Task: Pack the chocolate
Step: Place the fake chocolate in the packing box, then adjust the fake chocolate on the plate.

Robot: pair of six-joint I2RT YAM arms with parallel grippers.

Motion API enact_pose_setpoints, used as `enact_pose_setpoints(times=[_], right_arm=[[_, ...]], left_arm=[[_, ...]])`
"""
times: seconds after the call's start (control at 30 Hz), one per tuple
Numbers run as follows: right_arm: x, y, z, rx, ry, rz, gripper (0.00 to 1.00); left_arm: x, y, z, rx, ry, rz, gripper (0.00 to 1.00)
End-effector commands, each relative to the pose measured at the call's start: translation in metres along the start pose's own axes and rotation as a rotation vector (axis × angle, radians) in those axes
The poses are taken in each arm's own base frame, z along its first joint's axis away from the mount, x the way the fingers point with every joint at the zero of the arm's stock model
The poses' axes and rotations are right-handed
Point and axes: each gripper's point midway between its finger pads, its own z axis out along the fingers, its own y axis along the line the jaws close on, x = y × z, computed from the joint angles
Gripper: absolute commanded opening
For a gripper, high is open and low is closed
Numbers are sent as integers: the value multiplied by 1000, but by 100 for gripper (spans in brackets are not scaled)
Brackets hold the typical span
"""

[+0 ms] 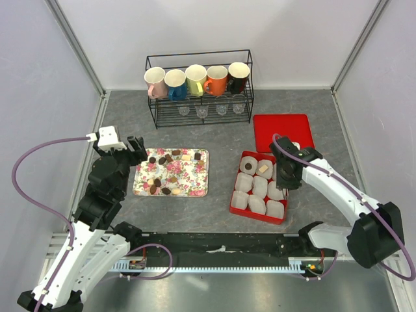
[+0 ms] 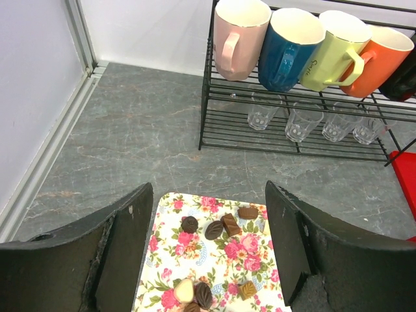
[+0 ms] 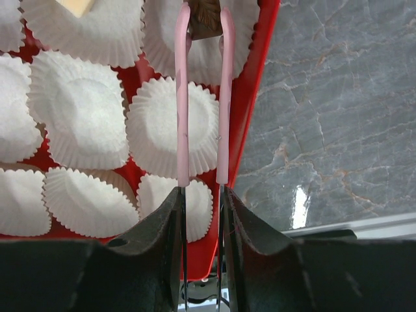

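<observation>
Presently: right gripper (image 3: 203, 193) clamped on slim pink plastic tongs (image 3: 183, 97) pinching dark brown chocolate (image 3: 204, 18) over red box (image 3: 250, 130) of white paper cups (image 3: 151, 130); left gripper (image 2: 208, 188), jaws spread, above floral tray (image 2: 259, 224)

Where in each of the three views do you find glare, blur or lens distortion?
Top external: the corner posts splay outward, a wide-angle effect. Left wrist: the near fingers are dark and soft-edged, the mugs sharp. Right wrist: a bright glare patch on the grey table; the white paper cups nearly wash out.
</observation>
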Motion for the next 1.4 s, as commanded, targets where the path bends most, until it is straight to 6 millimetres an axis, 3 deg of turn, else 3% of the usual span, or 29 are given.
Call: enact_pose_setpoints(times=[0.0,0.1,0.4,0.6,0.77,0.9,1.1,1.27,1.37], right_arm=[[-12,8,6,-26,-23,-12,0],[-12,7,8,-25,-15,-10,3],[-11,5,4,-34,-27,1,33],[-12,4,-1,-42,-39,-1,43],[-14,5,-6,-55,-48,2,43],[-21,3,-19,-60,-78,-7,31],[-42,7,-49,-101,-144,-45,22],[-55,23,-67,-157,-183,-92,20],[-63,44,-79,-203,-218,-147,20]], left_arm=[[-8,-4,-1,15,-23,-39,77],[-7,-5,0,19,-19,-37,77],[-4,-6,2,21,-7,-34,76],[-3,-7,3,22,-3,-32,76],[-3,-7,3,25,-4,-36,76],[-2,-8,2,28,-2,-36,76],[-2,-8,2,31,0,-37,76],[-2,-9,1,36,-3,-42,76],[-2,-8,1,35,-3,-42,76]])
